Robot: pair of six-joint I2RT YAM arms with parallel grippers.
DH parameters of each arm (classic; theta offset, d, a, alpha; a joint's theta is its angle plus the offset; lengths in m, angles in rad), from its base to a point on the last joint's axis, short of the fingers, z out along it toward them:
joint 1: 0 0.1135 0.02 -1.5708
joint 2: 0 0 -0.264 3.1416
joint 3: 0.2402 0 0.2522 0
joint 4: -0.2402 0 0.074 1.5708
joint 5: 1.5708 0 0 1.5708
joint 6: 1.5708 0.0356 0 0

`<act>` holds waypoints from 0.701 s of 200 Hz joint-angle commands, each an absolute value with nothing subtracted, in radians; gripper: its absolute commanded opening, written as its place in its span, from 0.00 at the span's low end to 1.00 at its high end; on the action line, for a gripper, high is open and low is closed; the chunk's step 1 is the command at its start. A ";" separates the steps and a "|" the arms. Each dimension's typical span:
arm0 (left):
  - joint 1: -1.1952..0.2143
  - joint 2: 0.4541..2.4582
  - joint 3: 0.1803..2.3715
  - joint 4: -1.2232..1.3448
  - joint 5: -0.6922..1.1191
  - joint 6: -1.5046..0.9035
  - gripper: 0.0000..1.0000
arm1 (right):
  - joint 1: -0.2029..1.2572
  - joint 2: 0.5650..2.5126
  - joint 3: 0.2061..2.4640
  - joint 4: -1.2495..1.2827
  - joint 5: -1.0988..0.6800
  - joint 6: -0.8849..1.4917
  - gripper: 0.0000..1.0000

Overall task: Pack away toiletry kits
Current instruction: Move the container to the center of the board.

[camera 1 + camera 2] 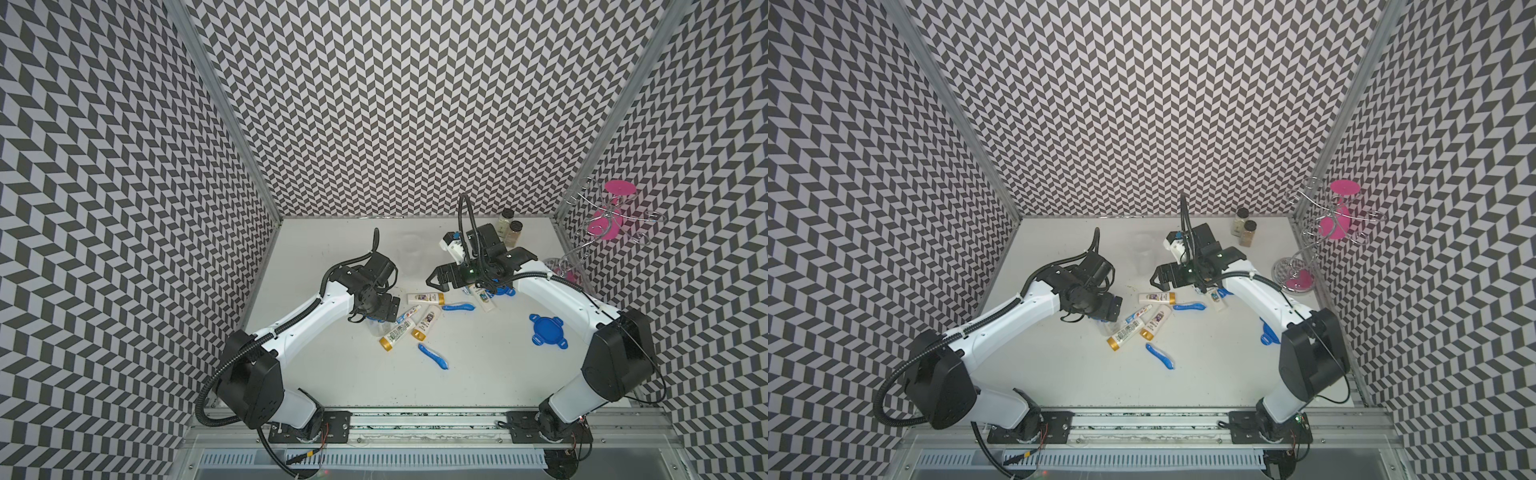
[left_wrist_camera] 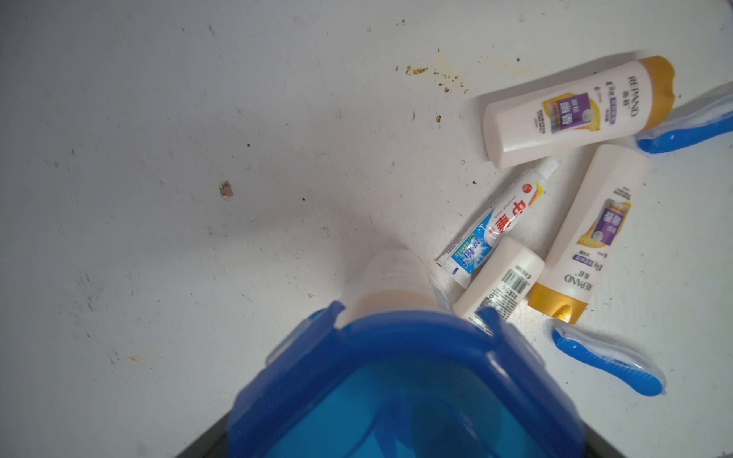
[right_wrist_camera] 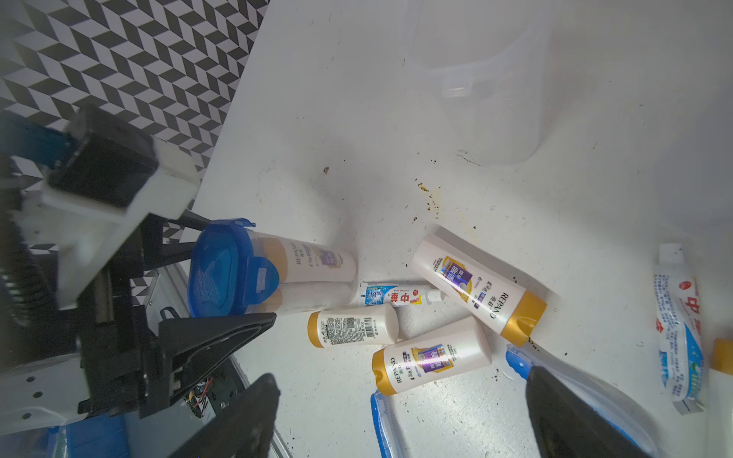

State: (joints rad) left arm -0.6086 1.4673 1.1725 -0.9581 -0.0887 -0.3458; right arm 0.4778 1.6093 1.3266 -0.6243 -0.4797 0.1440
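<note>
Seen from above, the left claw (image 1: 379, 316) points down over a clear lidded cup (image 3: 254, 273) with white tubes inside. Its jaws straddle the blue lid (image 2: 396, 357); whether they grip it cannot be told. Just beside that claw, toward the right claw (image 1: 434, 282), three loose gold-capped tubes (image 1: 424, 298), a toothpaste tube (image 1: 408, 314) and two blue toothbrushes (image 1: 457, 307) lie crowded together. The right claw hovers over this pile's far edge, jaws wide apart and empty. Near its tips stands an empty clear cup (image 1: 409, 257). Two loose lids lie partly under its arm; behind it, two spice jars (image 1: 510, 230) and a wire stand (image 1: 602, 232) sit on the white surface (image 1: 478, 374).
</note>
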 commanded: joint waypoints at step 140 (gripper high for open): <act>-0.053 1.896 1.674 -0.850 -0.106 -0.188 0.66 | 0.438 1.702 1.511 -0.655 -0.394 0.104 0.95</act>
State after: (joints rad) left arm -0.0818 1.8015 1.5532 -0.8745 -0.1005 -0.2390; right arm 0.4419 1.7023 1.5127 -0.6502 -0.4236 0.1204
